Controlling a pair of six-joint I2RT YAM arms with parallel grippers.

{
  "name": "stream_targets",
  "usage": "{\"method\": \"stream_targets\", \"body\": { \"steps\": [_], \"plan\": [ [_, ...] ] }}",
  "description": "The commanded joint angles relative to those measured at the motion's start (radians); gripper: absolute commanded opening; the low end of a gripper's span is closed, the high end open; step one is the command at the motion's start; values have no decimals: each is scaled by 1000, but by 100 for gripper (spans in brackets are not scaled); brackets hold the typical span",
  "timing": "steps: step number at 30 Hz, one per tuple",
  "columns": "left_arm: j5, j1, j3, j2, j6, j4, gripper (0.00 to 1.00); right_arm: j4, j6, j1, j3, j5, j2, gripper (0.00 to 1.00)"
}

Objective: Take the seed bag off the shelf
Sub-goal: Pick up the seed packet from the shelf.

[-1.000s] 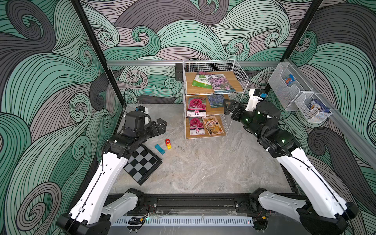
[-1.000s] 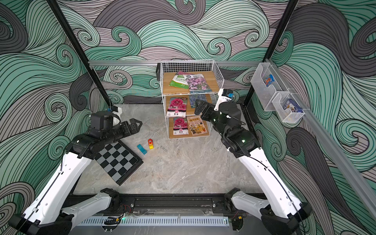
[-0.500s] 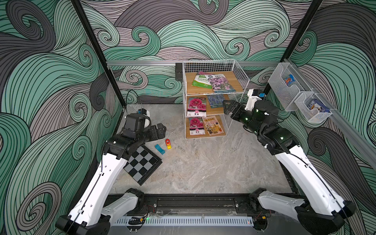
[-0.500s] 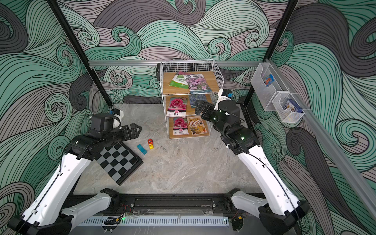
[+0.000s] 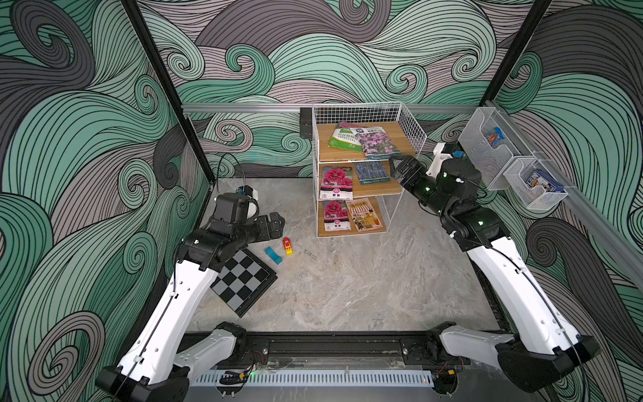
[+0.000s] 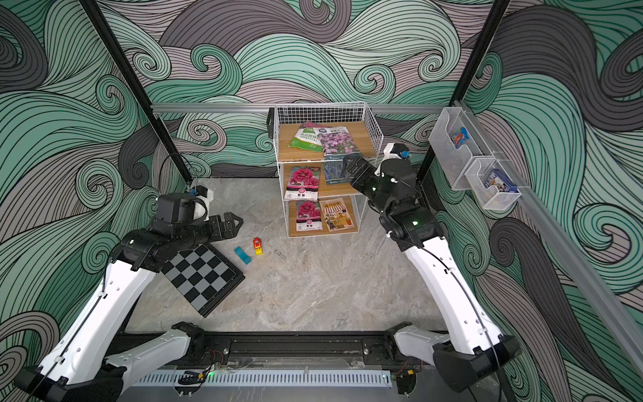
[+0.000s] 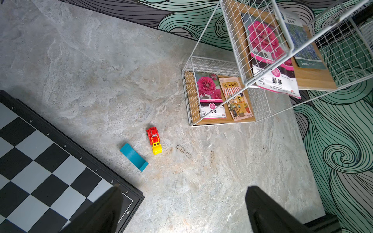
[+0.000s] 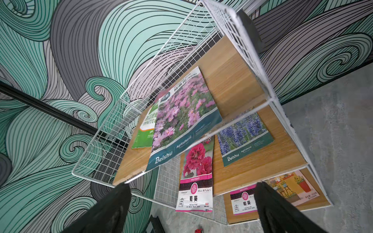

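Right gripper (image 5: 398,167) up at the front right corner of the shelf (image 5: 412,121), seemingly level with the gap between top and middle boards, jaws spread wide, nothing between them. Left gripper (image 5: 276,223) well above the floor beside the chessboard (image 5: 243,282), likewise spread and empty, well apart from the shelf. Packets on all three tiers, and no telling from the task wording which one is meant. Probable seed bag (image 8: 181,121): the pink-flowered packet on the top board, lying flat, partly over a green packet (image 8: 146,129), long axis running back to front, printed lower edge jutting past the board's front lip. In the right wrist view, that jutting edge straight ahead of the open fingers (image 8: 113,203), close but not touching. Jaw opening apparently closer to the board's plane than across the packet's thickness. Right arm plainly nearer, left out of contention. Judged next: some wrist roll, a short advance, one finger over and one under the edge, then a pinch and an outward draw. Risks: snagging the front wire, dragging the green packet along.
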Motion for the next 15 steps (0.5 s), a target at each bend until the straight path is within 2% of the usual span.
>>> {"method": "stream_targets", "body": {
  "steps": [1, 15],
  "plan": [
    [4, -3, 26, -9, 25, -17, 99, 42, 130, -47, 21, -141, 49, 99],
    [1, -3, 5, -23, 23, -4, 99, 75, 207, -46, 61, -87, 142, 99]
  ]
}}
